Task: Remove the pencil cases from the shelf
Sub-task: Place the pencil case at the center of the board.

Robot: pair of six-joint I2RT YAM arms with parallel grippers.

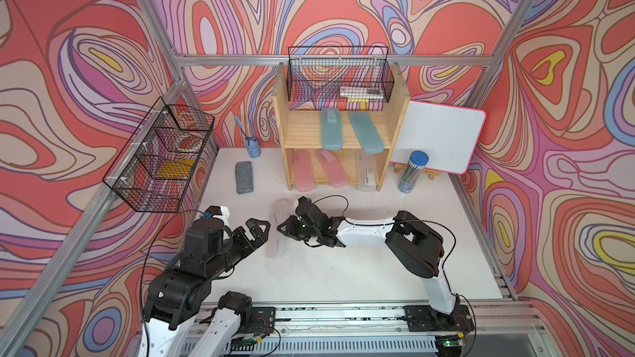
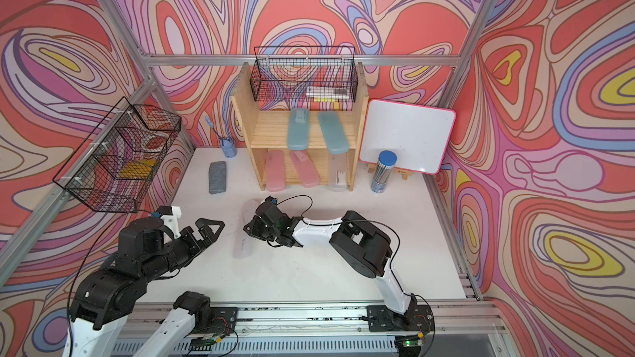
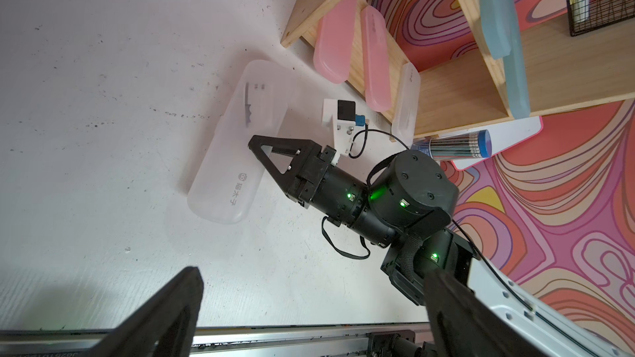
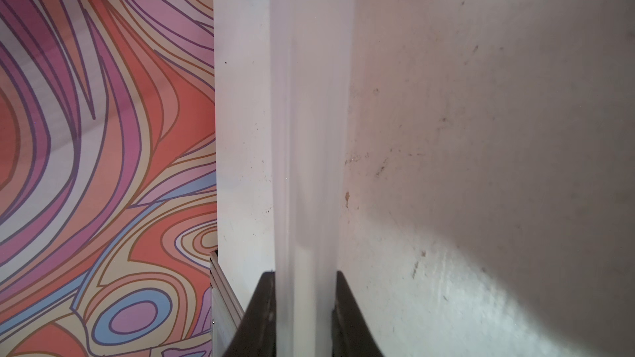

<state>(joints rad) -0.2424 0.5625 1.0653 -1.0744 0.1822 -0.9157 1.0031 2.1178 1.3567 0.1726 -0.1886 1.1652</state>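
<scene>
Grips a frosted clear rounded plastic pencil case (image 3: 220, 180) by its long edge in the right jaws, low at the white tabletop (image 1: 378, 252) before the light pine two-tier shelf (image 1: 302, 130). Holds left jaws wide, empty, beside it. On the shelf: two teal cases (image 1: 331, 129), two pink (image 1: 302, 170), one clear (image 1: 366, 173).

The white bench (image 1: 343, 269) is carrying the pine shelf (image 1: 398, 108) near its back edge. The shelf's upper board is holding a labelled teal case (image 1: 331, 129) and a plain teal case (image 1: 366, 132). Its lower board is holding one pink case (image 1: 303, 170), another pink case (image 1: 331, 168) and a clear case (image 1: 366, 171). Left of the shelf a grey eraser block (image 1: 243, 177) is lying and a blue pen cup (image 1: 253, 147) is standing. Right of it a pencil tube (image 1: 412, 171) and a whiteboard (image 1: 439, 135) are standing. In front of the shelf a frosted case (image 1: 276, 247) is sitting at bench level — whether it is fully resting there is unclear.
</scene>
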